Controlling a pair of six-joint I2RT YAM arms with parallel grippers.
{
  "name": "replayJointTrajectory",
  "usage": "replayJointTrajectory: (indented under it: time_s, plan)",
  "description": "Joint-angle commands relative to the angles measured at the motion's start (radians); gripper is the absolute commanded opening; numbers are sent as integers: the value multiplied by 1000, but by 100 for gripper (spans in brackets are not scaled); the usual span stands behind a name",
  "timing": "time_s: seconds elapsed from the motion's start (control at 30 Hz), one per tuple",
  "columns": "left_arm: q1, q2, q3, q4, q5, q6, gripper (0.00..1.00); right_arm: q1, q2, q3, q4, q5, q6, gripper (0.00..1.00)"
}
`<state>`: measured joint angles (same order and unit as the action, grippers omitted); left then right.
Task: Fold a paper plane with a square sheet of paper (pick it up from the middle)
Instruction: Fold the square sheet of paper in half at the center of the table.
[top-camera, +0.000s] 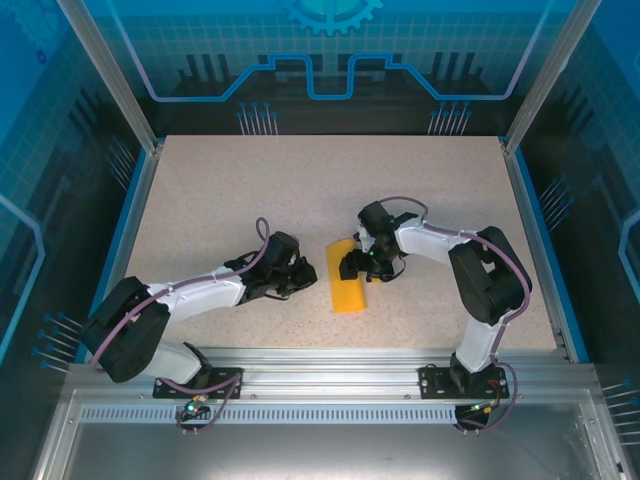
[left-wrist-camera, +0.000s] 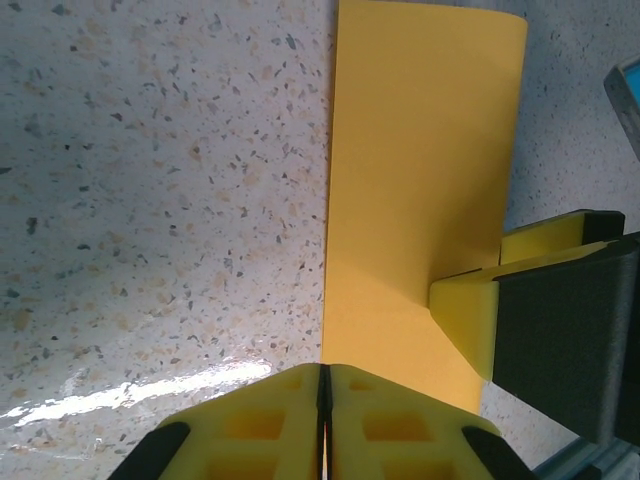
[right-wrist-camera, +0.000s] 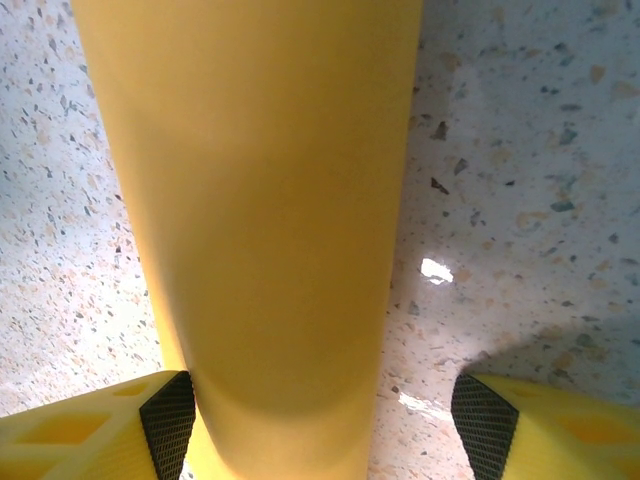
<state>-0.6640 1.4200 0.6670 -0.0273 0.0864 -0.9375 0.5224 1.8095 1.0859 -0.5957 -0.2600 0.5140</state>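
Your left fingers (left-wrist-camera: 390, 425) are pressed together with no gap visible, sitting right at the long left edge of the square sheet of paper (left-wrist-camera: 420, 180). Whether that edge is actually pinched between them cannot be confirmed from the left wrist view. Your right fingers (right-wrist-camera: 560, 425) stand wide apart and clamp nothing. The sheet runs between them, close against one pad and apart from the other, and the left wrist view shows one yellow pad tip resting on the paper's top face. The sheet lies on the speckled surface (top-camera: 220, 200) between the two arms, near the front edge. It is doubled over into a narrow strip, and in the right wrist view its upper layer is bowed rather than flat. Assessment: you are at the first centre fold, with the sheet doubled over but the crease not yet set. No wings or nose are formed. For the next move, hold the left side anchored and bring the right fingers down to flatten the bowed layer along its length. Keep the free edges aligned, because any skew here will likely carry into every later fold.
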Motion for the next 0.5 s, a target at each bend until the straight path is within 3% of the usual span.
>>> replayJointTrajectory:
  time_s: [0.0, 0.3, 0.47]
  plan:
    - [-7, -31, 25, -45, -48, 2, 12, -7, 42, -5, -75, 104, -22, 73]
    - [-7, -70, 18, -74, -91, 1, 12, -23, -34, 14, -95, 69, -26, 71]
    - [-6, -67, 23, -71, -100, 0, 12, 0, -25, 55, -155, 188, -27, 72]
